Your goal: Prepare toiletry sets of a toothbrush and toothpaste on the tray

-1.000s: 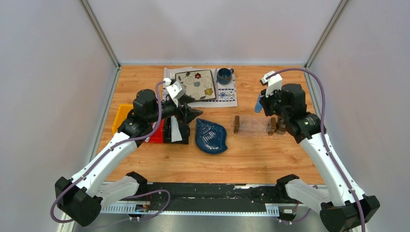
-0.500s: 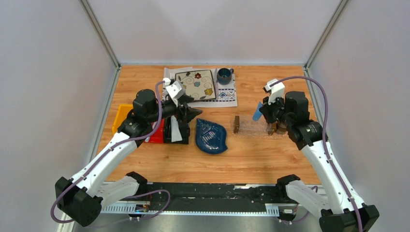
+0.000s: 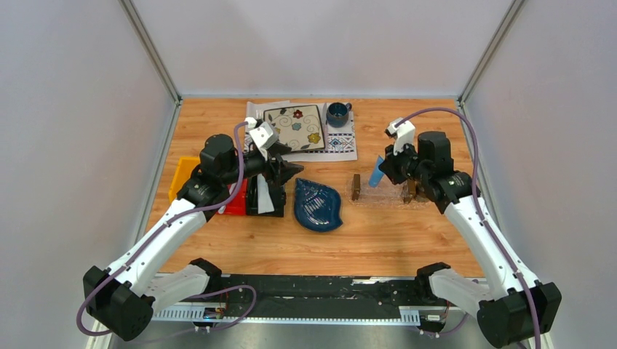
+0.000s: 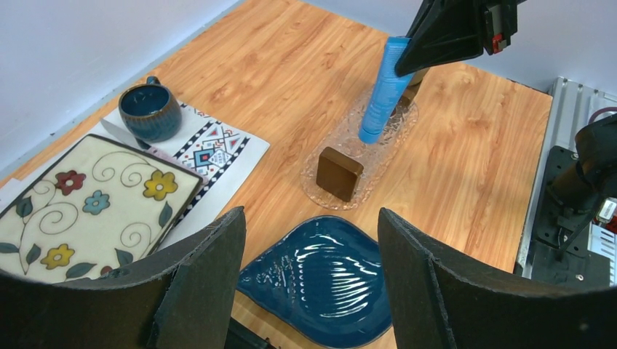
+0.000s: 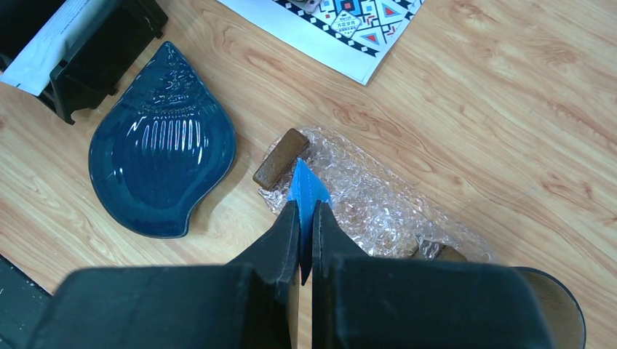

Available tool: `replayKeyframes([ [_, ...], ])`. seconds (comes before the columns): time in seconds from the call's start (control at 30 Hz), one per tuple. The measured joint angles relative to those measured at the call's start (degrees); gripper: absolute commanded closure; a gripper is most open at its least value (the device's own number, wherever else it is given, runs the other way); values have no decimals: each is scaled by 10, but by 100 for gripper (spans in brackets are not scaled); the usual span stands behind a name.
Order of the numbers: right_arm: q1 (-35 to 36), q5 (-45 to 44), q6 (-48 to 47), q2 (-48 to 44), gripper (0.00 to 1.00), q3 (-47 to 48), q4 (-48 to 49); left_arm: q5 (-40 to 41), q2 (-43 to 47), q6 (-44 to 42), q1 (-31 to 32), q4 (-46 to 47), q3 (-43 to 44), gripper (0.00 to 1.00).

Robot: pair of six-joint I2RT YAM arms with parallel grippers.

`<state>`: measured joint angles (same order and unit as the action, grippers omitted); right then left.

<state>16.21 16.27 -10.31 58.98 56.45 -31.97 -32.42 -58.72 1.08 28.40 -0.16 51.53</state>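
Observation:
My right gripper [image 3: 383, 166] [image 5: 305, 211] is shut on the flat end of a light blue toothpaste [image 3: 376, 174] [image 4: 384, 91] [image 5: 307, 187] tube, which hangs upright. Its cap end is still several centimetres above the tray [image 3: 383, 193] [image 4: 361, 145] [image 5: 382, 207], near the left wooden block [image 4: 339, 173] [image 5: 281, 158]. The tray is clear and bumpy, with a brown block at each short end. My left gripper [image 3: 286, 171] [image 4: 309, 269] stands open with nothing between its fingers, over the black bin [image 3: 260, 198]. No toothbrush shows in any view.
A dark blue leaf-shaped dish [image 3: 317, 205] [image 4: 327, 280] [image 5: 164, 174] lies between the bin and the tray. Red [image 3: 236, 203] and yellow [image 3: 182, 177] bins sit left of the black bin, which holds something white. A flowered plate [image 3: 295, 127] and blue mug [image 3: 337, 113] rest on a cloth at the back.
My right arm has lowered and shifted slightly left, carrying the blue tube lower over the tray. The left arm has not moved.

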Motion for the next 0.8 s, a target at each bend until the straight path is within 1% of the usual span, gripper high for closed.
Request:
replayKeyframes([
  [0.8,0,19,2,46,100,1,31,0,-3,0,-1,0,0,26],
])
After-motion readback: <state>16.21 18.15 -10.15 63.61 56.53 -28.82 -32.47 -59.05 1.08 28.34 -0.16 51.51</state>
